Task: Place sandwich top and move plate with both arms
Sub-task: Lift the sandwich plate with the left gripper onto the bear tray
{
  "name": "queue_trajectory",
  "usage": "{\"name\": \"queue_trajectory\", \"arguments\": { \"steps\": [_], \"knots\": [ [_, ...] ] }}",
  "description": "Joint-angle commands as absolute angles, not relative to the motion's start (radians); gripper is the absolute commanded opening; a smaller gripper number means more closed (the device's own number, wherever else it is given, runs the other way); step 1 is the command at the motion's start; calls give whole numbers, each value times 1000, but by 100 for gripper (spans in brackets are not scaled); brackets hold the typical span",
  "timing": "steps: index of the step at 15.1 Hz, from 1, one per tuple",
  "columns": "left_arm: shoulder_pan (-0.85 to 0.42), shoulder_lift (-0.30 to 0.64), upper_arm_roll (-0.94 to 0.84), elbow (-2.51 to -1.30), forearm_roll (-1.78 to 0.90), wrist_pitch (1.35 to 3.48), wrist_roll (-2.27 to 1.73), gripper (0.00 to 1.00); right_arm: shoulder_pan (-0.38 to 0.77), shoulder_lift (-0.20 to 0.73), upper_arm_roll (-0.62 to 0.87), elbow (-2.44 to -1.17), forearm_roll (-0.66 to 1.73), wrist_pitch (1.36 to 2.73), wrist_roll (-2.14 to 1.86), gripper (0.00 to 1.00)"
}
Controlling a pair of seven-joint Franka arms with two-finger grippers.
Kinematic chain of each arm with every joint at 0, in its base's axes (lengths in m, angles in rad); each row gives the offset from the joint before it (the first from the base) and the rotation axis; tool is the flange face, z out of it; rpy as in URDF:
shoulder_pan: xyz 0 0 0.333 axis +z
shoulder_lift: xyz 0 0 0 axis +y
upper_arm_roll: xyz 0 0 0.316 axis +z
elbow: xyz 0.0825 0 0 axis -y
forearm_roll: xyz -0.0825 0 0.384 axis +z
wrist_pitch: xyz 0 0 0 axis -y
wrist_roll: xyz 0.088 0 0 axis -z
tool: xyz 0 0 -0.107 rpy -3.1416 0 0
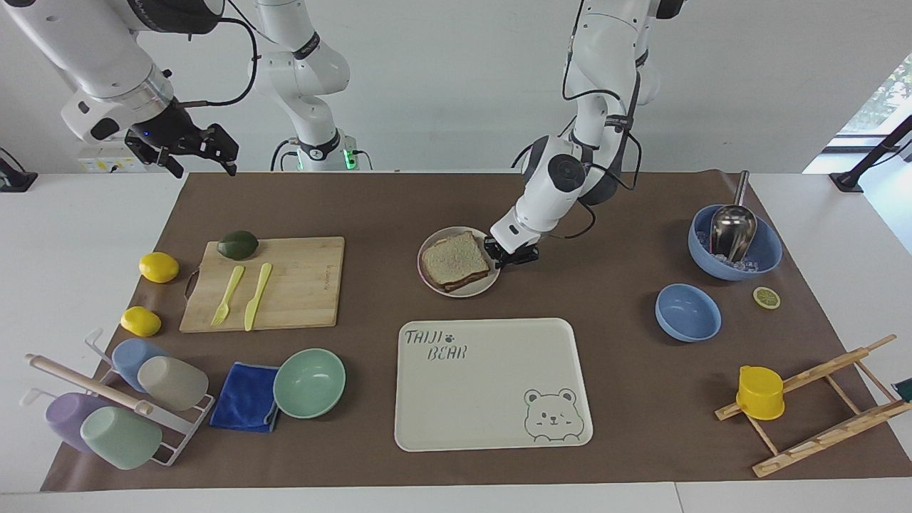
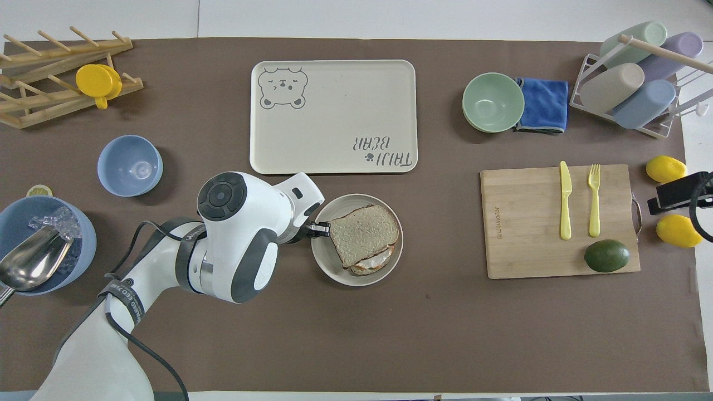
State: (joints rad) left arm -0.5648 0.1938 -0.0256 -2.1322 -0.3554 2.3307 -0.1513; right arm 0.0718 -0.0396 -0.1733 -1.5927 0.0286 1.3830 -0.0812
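Observation:
The sandwich top (image 1: 454, 258) (image 2: 365, 233) lies tilted on the stacked sandwich, on the small round plate (image 1: 470, 288) (image 2: 334, 268) at the middle of the mat. My left gripper (image 1: 496, 254) (image 2: 322, 229) is low at the plate's edge toward the left arm's end, shut on the rim. My right gripper (image 1: 189, 153) (image 2: 677, 192) hangs open and empty, high over the mat's corner at the right arm's end, beside the cutting board.
The cream bear tray (image 1: 427, 427) (image 2: 334, 72) lies farther from the robots than the plate. A cutting board (image 1: 299, 285) holds an avocado, fork and knife, with two lemons beside it. Blue bowls (image 1: 687, 312), a green bowl (image 1: 309, 382), a cup rack and a wooden rack stand around.

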Motion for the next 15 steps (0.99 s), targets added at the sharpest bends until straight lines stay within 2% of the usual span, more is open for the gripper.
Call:
{"name": "queue_trajectory", "arguments": {
  "steps": [1, 11, 15],
  "knots": [
    [-531, 152, -23, -2109, -379, 2245, -158, 0, 74, -31, -164, -1574, 31, 1391, -69, 100],
    [-385, 258, -14, -1787, -506, 2077, -187, 0, 71, -35, -163, -1582, 29, 1391, -83, 100],
    [-362, 415, 23, -1531, -500, 1919, -199, 0, 67, -35, -164, -1582, 29, 1388, -83, 100]
  ]
}}
